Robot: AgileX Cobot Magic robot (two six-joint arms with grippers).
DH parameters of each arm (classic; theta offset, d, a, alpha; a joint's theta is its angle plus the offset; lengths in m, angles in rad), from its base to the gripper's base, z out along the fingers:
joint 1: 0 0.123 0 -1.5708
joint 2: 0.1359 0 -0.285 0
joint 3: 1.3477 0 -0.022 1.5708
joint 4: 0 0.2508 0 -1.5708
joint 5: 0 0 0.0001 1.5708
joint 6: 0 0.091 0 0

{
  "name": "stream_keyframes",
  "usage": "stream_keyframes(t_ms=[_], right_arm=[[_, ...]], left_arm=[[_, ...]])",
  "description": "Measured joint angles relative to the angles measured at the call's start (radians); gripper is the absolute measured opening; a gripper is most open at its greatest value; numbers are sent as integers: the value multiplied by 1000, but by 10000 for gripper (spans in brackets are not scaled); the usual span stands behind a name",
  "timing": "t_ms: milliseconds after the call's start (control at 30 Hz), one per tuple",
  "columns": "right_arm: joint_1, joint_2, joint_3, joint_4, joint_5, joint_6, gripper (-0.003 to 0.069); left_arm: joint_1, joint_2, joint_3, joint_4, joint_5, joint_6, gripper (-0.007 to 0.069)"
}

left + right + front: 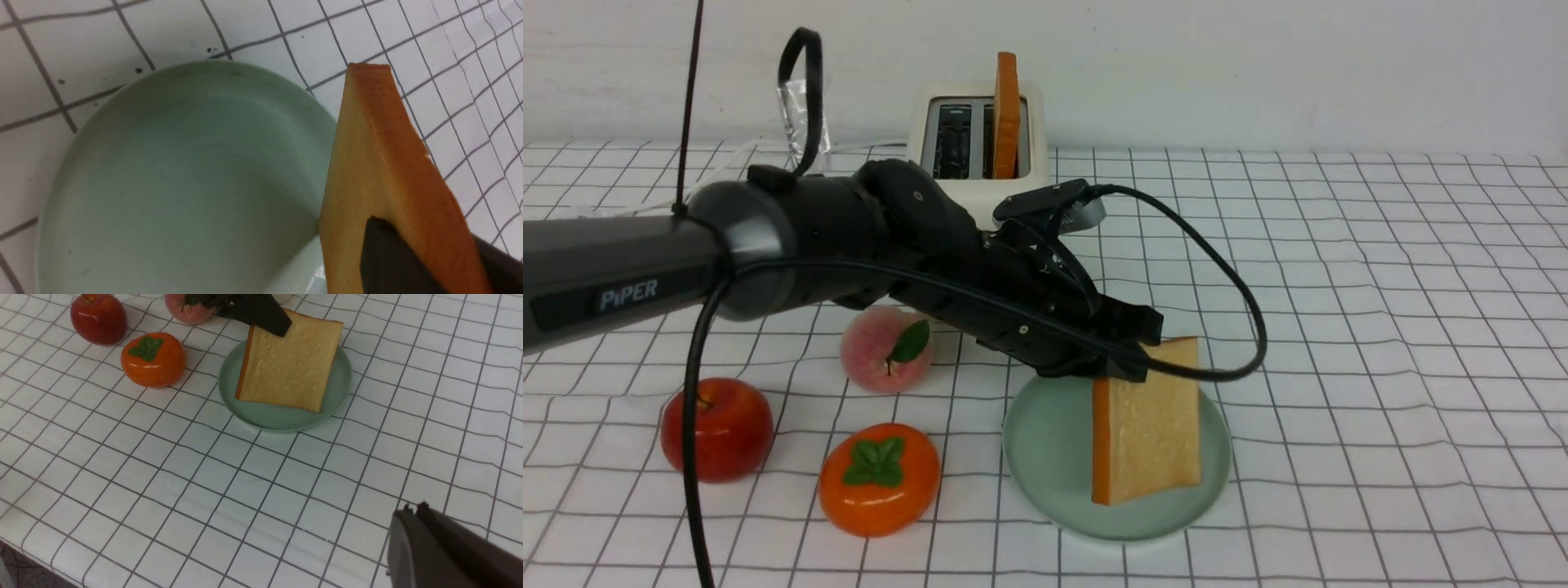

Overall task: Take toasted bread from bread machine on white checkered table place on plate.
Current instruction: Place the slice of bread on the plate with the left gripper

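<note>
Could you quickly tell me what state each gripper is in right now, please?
The left gripper is closed on a toast slice, held upright at the plate.
The right gripper is closed and holds nothing.

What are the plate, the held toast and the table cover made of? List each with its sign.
The plate: glazed ceramic or melamine, by its smooth, glossy pale green. The toast: probably foam replica; evenly pitted face, uniform orange crust. The table cover: thin matte cloth; wrinkles bend its grid.
</note>
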Motion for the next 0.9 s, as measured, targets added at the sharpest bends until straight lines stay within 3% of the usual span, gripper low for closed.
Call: stream_keyframes(t_ms=[67, 167, 200, 267, 400, 667, 800, 867, 900], right_arm=[[0, 0, 1, 3, 0, 0, 0], [0, 0, 3, 3, -7, 0, 1], [0, 0, 4, 3, -8, 0, 1], [0, 0, 5, 3, -8, 0, 2], [0, 0, 5, 6, -9, 0, 2], [0, 0, 5, 7, -19, 0, 3], [0, 0, 5, 7, -43, 0, 3], [0, 3, 5, 9, -58, 0, 3], [0, 16, 5, 11, -63, 0, 3]], left_arm=[[0, 0, 0, 22, -2, 0, 192], [0, 1, 0, 67, -4, 0, 390], [0, 1, 0, 70, -4, 0, 390], [0, 1, 0, 99, -7, 0, 514], [0, -19, 0, 162, -7, 0, 635], [0, -193, 0, 268, -8, 0, 627], [0, -280, 0, 297, -5, 0, 561], [0, -329, 0, 308, 9, -2, 492], [0, -369, 0, 326, 25, -15, 412]])
